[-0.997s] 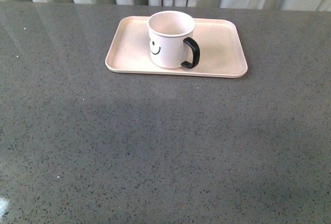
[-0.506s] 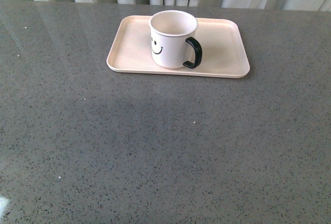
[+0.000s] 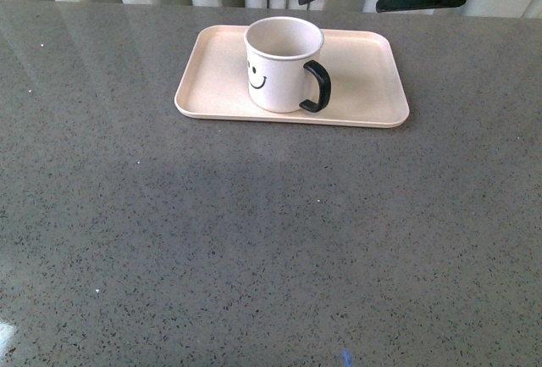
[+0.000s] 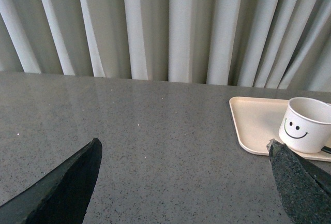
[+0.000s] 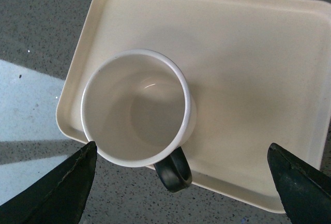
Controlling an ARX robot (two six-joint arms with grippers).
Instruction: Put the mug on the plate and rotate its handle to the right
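Mug [image 3: 282,63] stands on plate [image 3: 373,87] near its front edge; handle [image 3: 325,87] points front-right, not fully right. Right gripper [image 5: 181,147] hangs above, jaws wide, presumably to turn it.

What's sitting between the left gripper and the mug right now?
Only bare grey table and a strip of the plate the mug stands on, seen in the left wrist view past the open left gripper.

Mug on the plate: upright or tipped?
Upright. The mug stands on its base on the plate, rim level, mouth up; the right wrist view looks down into it.
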